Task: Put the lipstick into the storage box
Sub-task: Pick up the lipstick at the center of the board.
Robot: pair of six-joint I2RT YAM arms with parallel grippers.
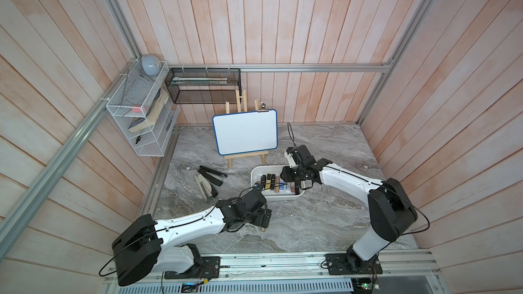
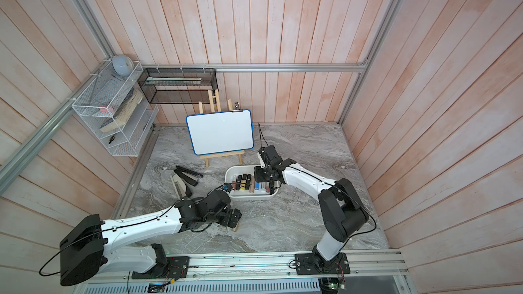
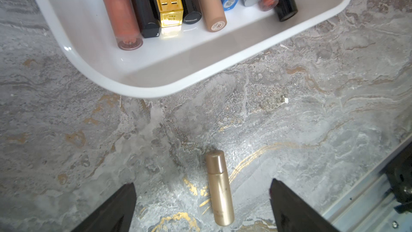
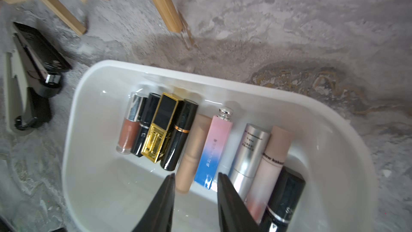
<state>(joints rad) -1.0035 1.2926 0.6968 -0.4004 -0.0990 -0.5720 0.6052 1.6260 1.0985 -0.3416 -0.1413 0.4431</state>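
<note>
Standing at the front edge of the table (image 1: pixel 339 222), I see the box (image 1: pixel 256 172) about mid-table, a little toward the back edge, just in front of the easel (image 1: pixel 246 159). The lipstick (image 3: pixel 219 188), a gold tube, lies flat on the table outside the box, between its near wall and the front edge, apart from the rim. The left gripper (image 3: pixel 201 183) hangs right over it, fingers (image 3: pixel 116 208) spread wide to either side of the tube and touching nothing. The right gripper (image 4: pixel 196 176) points down over the right part of the box, its jaws parted by a narrow gap with nothing pinched between them. A row of tubes (image 4: pixel 165 128) lies side by side on the box floor below.

Open table stretches from the box out to the right edge and the back right corner, and a strip runs along the front edge past the lipstick. Toward the left edge a stapler (image 1: pixel 210 178) lies near the box's left end. The left part of the box floor has tubes on it too.

In both top views the lipstick is mostly hidden under the left gripper, only one end peeking out, while the left wrist view shows it whole, along with the box's near wall. The right wrist view shows the tubes' far ends and the easel's feet close behind the back rim
</note>
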